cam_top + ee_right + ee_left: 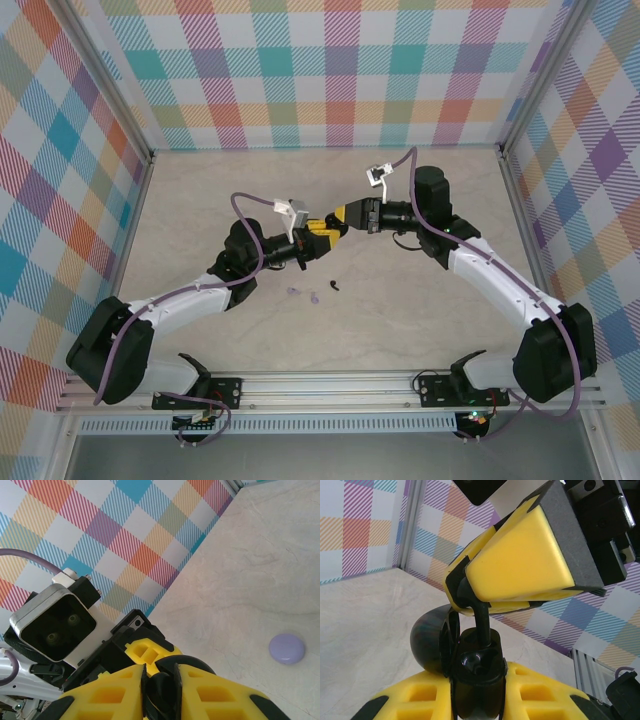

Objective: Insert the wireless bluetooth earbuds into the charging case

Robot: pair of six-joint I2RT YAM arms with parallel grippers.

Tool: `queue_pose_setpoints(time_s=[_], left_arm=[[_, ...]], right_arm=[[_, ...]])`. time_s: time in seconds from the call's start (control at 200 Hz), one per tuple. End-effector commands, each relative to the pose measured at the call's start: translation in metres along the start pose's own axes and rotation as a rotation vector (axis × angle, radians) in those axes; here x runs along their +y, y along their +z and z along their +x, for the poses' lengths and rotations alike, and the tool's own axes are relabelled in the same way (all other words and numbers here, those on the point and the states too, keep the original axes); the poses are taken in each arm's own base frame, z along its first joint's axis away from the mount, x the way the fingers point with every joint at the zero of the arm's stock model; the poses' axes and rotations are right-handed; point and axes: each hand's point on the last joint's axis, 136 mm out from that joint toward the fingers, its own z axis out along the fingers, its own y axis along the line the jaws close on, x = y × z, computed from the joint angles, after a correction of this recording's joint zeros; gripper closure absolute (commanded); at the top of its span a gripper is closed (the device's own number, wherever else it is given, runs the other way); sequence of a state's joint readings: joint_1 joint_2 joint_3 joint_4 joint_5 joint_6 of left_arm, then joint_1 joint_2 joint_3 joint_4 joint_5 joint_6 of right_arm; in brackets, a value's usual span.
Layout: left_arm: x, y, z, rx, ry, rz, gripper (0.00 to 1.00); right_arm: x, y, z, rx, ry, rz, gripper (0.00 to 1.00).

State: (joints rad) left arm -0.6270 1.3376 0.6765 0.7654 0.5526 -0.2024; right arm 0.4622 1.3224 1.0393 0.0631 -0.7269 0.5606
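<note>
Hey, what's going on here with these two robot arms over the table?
The left tool is shut on an open, round black plastic charging case, held between the arms. The right tool is shut on a small black comma-shaped earbud and points its stem down into the case's pocket; I cannot tell if it is seated. A second black earbud and two tiny pale lavender earbuds lie on the beige tabletop. A round lavender case sits there too, apparently closed.

Bright, even, diffuse light fills all three views. Shadows on the pale table (400,310) are faint and soft-edged. In the left wrist view, small glints sit on the glossy black case (427,640), and the nearest yellow fingers (410,700) look slightly out of focus.
</note>
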Motion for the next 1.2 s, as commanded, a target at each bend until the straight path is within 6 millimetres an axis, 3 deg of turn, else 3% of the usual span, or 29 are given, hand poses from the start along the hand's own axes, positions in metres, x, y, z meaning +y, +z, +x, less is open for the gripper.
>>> queue_pose_setpoints(time_s=[0.0,0.495,1.195], left_arm=[[-0.014,-0.003,-0.024,-0.078,0.042,0.031,0.92],[-0.010,-0.003,-0.027,-0.094,0.036,0.005,0.92],[-0.002,-0.004,-0.014,-0.043,0.046,-0.039,0.92]], right_arm=[[-0.003,0.003,0.006,0.013,-0.023,0.004,0.77],[-0.005,0.003,0.009,0.024,-0.028,0.017,0.77],[0.000,-0.003,0.005,0.011,-0.041,0.031,0.77]])
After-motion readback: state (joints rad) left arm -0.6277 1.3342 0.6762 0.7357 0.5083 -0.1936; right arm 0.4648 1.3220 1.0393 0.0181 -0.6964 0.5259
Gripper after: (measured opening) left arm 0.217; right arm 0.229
